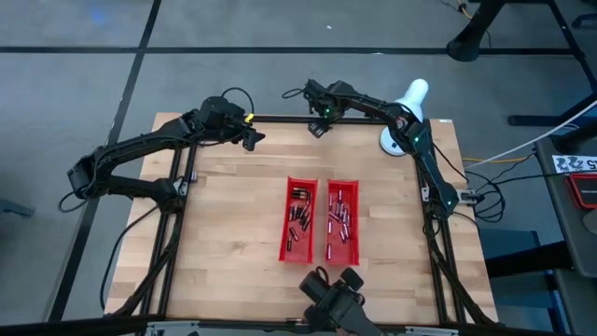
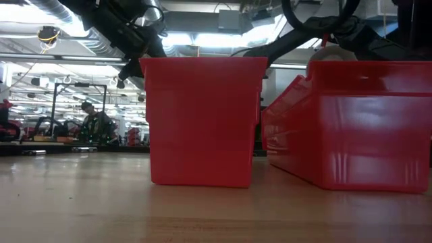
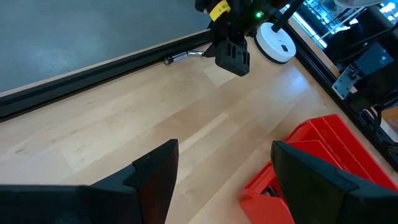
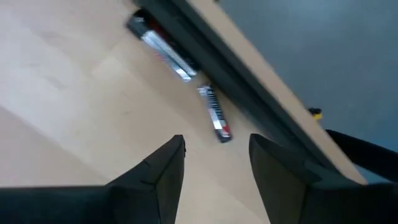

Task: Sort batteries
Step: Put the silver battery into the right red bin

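Two red trays (image 1: 288,245) (image 1: 354,250) stand side by side at mid-table, each with several small batteries (image 1: 298,213) (image 1: 340,217) lying in it. Two loose batteries (image 4: 214,115) (image 4: 163,48) lie flat on the wood beside the black rail at the far edge. My right gripper (image 4: 216,163) hangs open just above them, pointing steeply down, the nearer battery just ahead of its fingertips, not between them. It also shows in the high view as the right gripper (image 1: 319,127). My left gripper (image 1: 250,138) waits open over the far left of the table, holding nothing.
A white round-based object (image 1: 399,138) stands at the far right corner. Black frame rails (image 1: 280,119) run along the table's edges. In the low view the two trays (image 2: 202,121) (image 2: 351,128) fill the foreground. Bare wood (image 1: 233,205) lies left of the trays.
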`<state>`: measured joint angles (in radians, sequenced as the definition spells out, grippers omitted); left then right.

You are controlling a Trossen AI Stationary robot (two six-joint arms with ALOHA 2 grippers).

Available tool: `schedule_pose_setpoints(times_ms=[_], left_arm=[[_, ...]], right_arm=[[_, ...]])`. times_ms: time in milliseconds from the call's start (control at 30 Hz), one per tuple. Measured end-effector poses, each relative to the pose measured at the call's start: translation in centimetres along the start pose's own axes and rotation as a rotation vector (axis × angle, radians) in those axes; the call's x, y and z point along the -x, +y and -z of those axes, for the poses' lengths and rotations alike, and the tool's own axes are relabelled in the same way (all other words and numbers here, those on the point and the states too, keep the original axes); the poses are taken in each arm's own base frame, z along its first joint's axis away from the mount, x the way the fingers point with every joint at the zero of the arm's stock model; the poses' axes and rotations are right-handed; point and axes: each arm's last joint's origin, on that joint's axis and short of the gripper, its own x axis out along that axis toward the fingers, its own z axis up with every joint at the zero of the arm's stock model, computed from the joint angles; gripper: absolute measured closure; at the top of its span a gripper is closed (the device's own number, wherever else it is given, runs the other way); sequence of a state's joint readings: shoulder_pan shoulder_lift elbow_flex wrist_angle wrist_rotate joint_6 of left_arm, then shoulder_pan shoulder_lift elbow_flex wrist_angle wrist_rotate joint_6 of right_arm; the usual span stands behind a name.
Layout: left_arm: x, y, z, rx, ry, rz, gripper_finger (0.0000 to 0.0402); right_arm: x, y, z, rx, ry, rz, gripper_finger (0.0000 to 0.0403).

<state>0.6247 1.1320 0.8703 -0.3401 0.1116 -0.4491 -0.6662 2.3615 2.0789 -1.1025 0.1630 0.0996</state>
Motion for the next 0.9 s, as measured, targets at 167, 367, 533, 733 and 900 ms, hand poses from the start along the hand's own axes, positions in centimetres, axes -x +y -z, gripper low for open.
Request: schedule_pose_setpoints(times_ms=[167, 367, 533, 733, 900], left_arm=[[0.0, 0.0, 0.0, -0.005, 0.0, 0.0, 0.0156], [0.0, 0.0, 0.0, -0.005, 0.0, 0.0, 0.0156], [0.0, 0.0, 0.0, -0.005, 0.001, -0.001, 0.0156], [0.0, 0.1, 0.2, -0.008, 0.021, -0.01, 0.0156], [0.0, 0.2, 0.4, -0.008, 0.039, -0.018, 0.0156]], right_arm=[[0.0, -0.3, 0.0, -0.003, 0.005, 0.031, 0.0221], [-0.8, 0.5, 0.2, 0.009, 0.028, -0.013, 0.0221], [-1.3, 0.9, 0.1, 0.01, 0.026, -0.023, 0.0221], [-2.7, 0.8, 0.1, 0.012, 0.053, -0.03, 0.0221], [-2.7, 0.7, 0.0, 0.015, 0.038, 0.016, 0.0221]])
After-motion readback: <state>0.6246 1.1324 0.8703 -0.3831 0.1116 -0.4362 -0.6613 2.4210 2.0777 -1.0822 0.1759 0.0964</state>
